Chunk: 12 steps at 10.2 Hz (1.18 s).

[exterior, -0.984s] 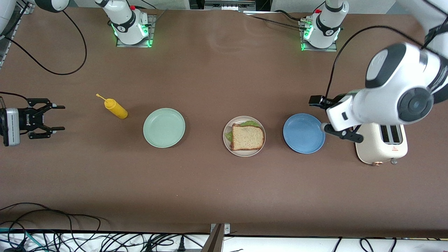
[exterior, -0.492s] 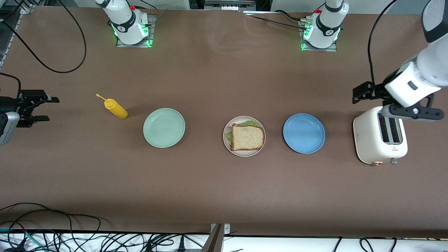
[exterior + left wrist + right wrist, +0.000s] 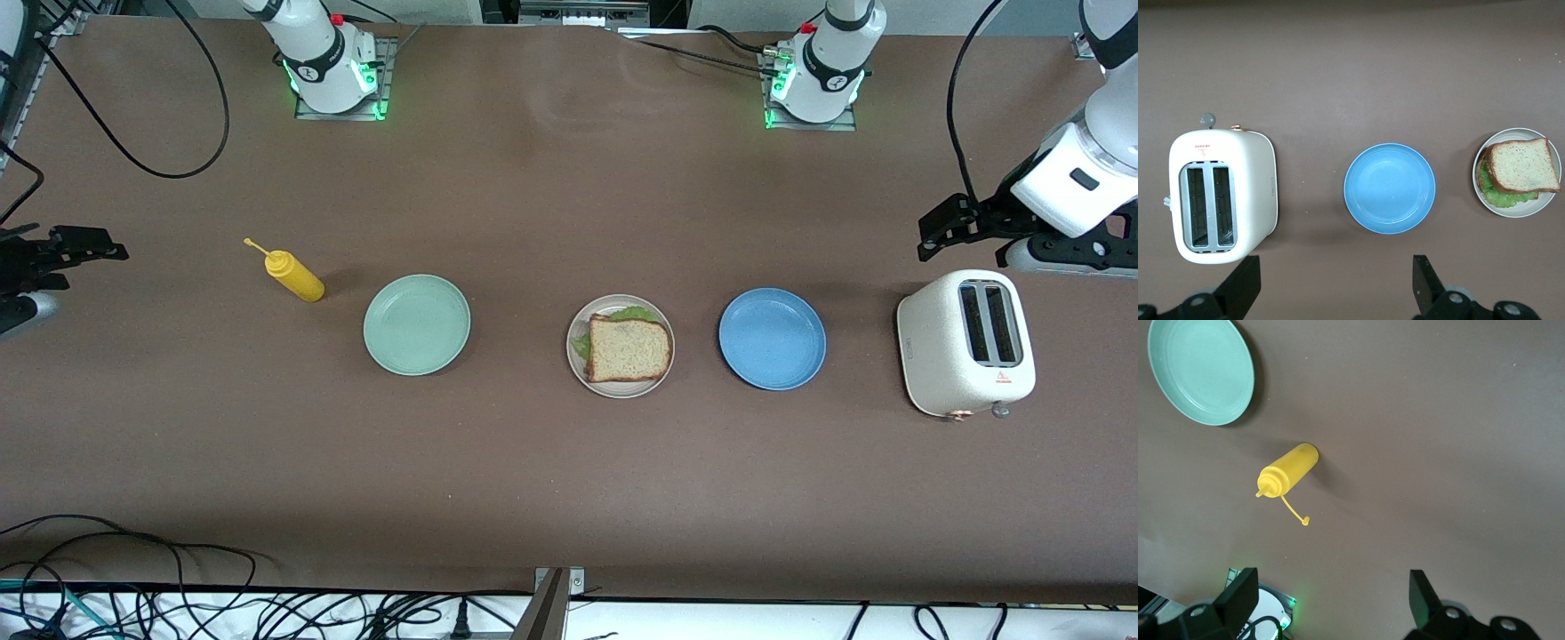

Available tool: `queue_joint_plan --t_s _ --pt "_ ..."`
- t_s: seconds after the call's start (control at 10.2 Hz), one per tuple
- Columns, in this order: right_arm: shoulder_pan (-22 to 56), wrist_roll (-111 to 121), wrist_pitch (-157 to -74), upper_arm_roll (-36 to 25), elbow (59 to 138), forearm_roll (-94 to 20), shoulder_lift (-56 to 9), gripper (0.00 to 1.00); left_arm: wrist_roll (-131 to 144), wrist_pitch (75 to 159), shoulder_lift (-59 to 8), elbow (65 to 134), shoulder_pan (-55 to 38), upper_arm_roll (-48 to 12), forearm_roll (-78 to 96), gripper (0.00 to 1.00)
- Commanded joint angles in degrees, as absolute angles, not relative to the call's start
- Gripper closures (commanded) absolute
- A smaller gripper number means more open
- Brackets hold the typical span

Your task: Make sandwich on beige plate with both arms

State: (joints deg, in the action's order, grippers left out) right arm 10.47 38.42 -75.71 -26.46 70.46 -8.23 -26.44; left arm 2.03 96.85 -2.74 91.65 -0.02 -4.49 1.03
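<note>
Brown table: sandwich on beige plate, well apart from both open claws.

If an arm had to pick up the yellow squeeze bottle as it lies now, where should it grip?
Probably around the middle of the yellow bottle, coming straight down from above, fingers spanning its width. It lies on its side on the table, so the round body offers two parallel flanks, while the nozzle end tapers and trails a thin cap strap.

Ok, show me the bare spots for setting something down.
Bare table lies between the mint plate and beige plate, and nearer the front camera than the whole row. Tighter around the blue plate, between beige plate and toaster.
</note>
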Motion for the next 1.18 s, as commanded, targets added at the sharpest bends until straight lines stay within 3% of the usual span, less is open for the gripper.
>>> queue_joint_plan --t_s 0.0,0.3,0.69,1.08 --pt "13.25 33.16 -78.99 -26.11 72.15 -4.33 -23.48 0.00 2.46 97.03 -2.02 92.46 0.44 -4.75 -0.62 0.00" --pt "15.64 28.32 -79.10 -25.93 73.73 -4.39 -21.37 0.00 2.37 89.48 -7.02 84.56 -0.26 -4.66 -0.70 0.00" --pt "17.06 26.37 -80.33 -24.36 73.48 -4.83 -21.36 0.00 2.37 92.45 -5.20 87.60 -0.35 -5.54 -2.99 0.00" --pt "10.48 14.25 -80.33 -9.97 73.30 1.83 -19.69 0.00 5.89 93.52 -2.99 90.53 -0.26 -7.21 -2.73 0.00"
